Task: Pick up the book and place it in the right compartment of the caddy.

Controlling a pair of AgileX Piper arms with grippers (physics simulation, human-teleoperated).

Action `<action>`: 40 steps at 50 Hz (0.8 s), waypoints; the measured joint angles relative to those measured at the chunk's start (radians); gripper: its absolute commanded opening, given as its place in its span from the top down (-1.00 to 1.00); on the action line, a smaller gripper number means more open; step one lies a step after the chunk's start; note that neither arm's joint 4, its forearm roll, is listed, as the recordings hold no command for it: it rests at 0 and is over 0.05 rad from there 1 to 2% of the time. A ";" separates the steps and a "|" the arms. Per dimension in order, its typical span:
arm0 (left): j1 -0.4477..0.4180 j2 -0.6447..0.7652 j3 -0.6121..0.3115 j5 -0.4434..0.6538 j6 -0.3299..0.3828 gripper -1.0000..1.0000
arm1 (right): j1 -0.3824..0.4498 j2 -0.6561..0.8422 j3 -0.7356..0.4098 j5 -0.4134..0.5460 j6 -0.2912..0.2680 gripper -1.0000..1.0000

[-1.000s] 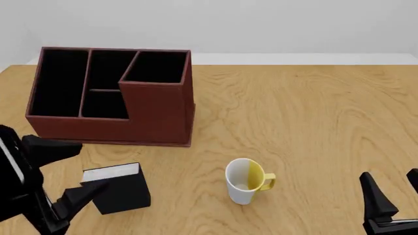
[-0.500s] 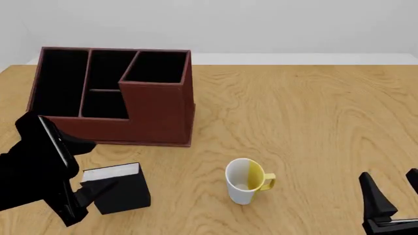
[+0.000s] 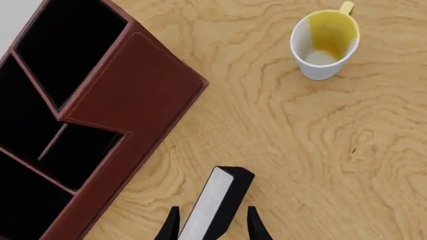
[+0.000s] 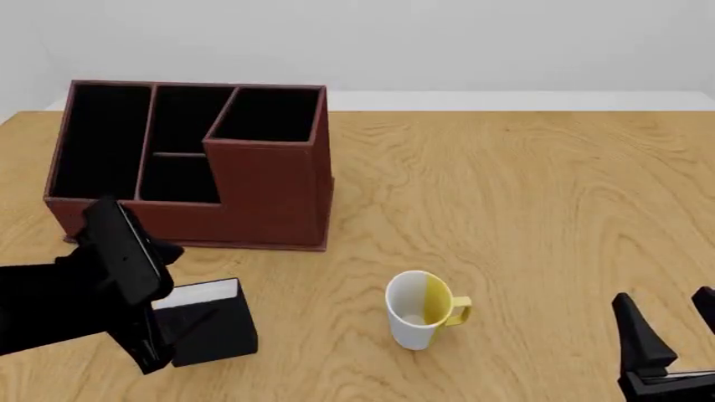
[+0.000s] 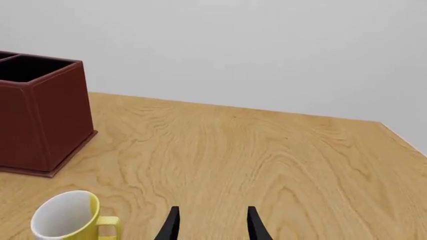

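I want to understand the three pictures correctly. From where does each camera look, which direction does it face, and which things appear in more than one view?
Front view: fixed above and behind the arms, facing forward and down at the reddish-brown leather-look caddy; the left gripper and right gripper show.
Left wrist view: on the left arm, looking down at the small black hardcover book, which stands between two black fingertips.
Right wrist view: low on the right arm, looking across the wooden table; its fingertips show.
Shared: the white-and-yellow mug and the caddy appear in all three.
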 measured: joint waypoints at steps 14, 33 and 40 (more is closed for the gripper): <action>0.037 0.066 0.025 -0.053 0.036 -1.00 | -0.003 0.028 0.000 -0.019 0.000 -1.00; 0.064 0.138 0.075 -0.128 0.056 -1.00 | -0.006 0.055 0.000 -0.036 -0.001 -1.00; 0.069 0.174 0.102 -0.171 0.055 -1.00 | -0.007 0.064 0.000 -0.043 -0.001 -1.00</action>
